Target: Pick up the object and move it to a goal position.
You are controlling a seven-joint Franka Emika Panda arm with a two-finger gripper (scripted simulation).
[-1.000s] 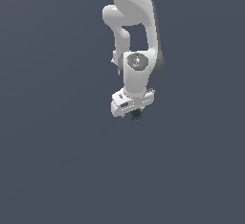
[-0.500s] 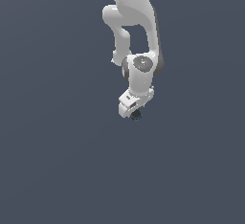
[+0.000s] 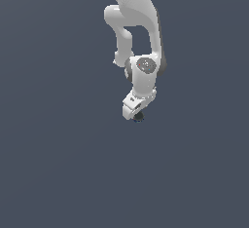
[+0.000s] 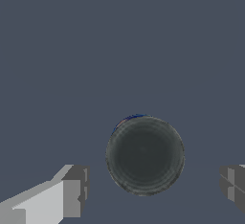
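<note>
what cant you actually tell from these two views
- Exterior view: the object is only a tiny dark speck under the gripper; the white hand hides whether the fingers touch it.
- Wrist view: both fingertips are cut off by the frame edges, so their full length is unseen. The object sits between them with gaps on both sides.
- Neither view shows a goal marker.
- Wrist view: whether the object rests on the ground is unclear.

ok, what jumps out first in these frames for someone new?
The white arm hanging down mid-frame against bare grey in the exterior view, its gripper right over a tiny dark object. In the wrist view that object is a dark round can sitting between the two spread fingers, untouched.
</note>
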